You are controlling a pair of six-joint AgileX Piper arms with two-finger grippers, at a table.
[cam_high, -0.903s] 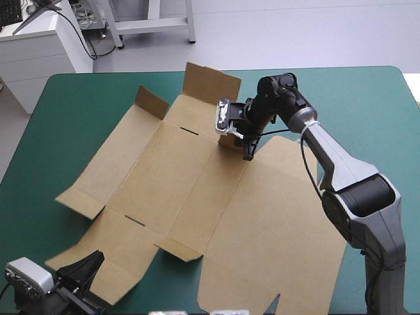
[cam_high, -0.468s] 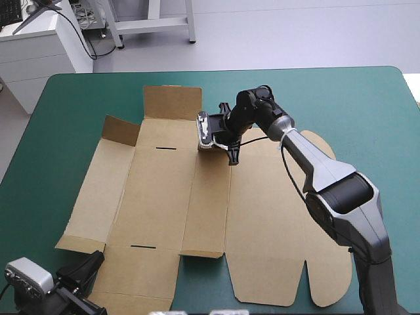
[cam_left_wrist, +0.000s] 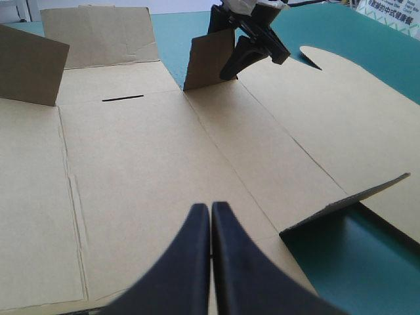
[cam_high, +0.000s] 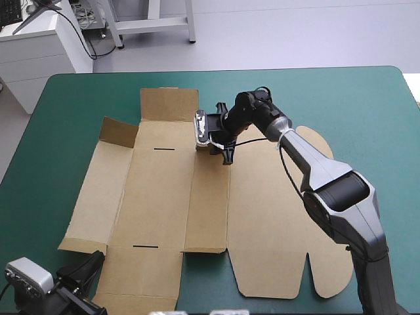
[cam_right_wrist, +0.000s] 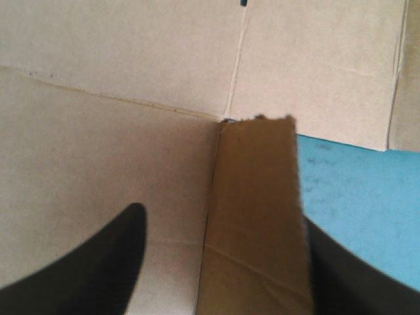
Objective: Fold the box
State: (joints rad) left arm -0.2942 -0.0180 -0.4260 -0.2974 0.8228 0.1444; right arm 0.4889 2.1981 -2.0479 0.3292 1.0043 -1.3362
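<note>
Right gripper (cam_right_wrist: pixel 220 215), seemingly parted astride a raised flap (cam_right_wrist: pixel 259 170) of the box (cam_high: pixel 157 197), has edged leftward.

The right arm (cam_high: pixel 341 190) is chunky silver-grey tubing with glossy black housings at the joints, and it goes fully black toward the wrist. The left gripper (cam_left_wrist: pixel 210 207) has two smooth matte black fins that narrow to rounded tips. The right gripper (cam_right_wrist: pixel 220 216) has the same black fins, wide at the base.
</note>
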